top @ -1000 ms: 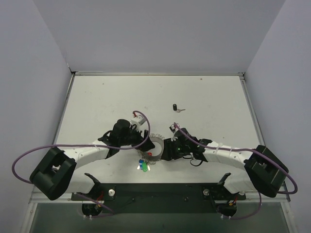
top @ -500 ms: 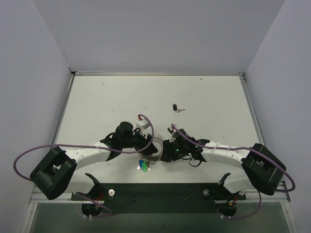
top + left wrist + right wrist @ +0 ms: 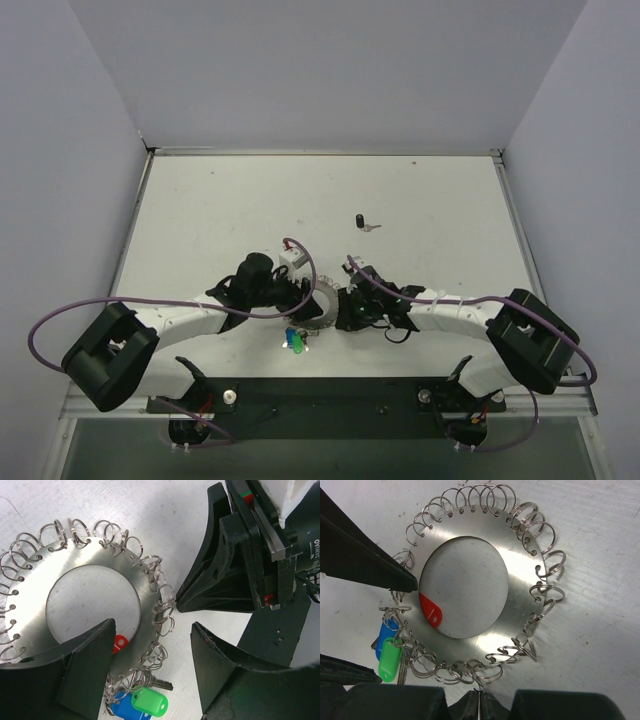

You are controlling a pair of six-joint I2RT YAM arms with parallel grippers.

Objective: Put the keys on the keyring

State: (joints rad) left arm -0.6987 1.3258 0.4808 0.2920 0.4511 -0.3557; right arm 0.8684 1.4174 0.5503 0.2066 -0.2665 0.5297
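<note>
Silvery coils fringe the keyring point(image 3: 520, 595), which lies flat on the bench point(image 3: 220, 200) between the two arms. At its left the left tool point(image 3: 150, 635) stands released, its fingers straddling the ring's band. The blue key point(image 3: 122, 710) and green key point(image 3: 147, 702) hang at the near-left rim, and the red key point(image 3: 431, 611) shows through the hole. On the right, the right tool point(image 3: 479, 702) is clenched, apparently on one rim coil. The black key point(image 3: 360, 219) lies loose, beyond the keyring. That thin pinch could slip or drag the ring, and the left fingers might snag neighbouring coils.
</note>
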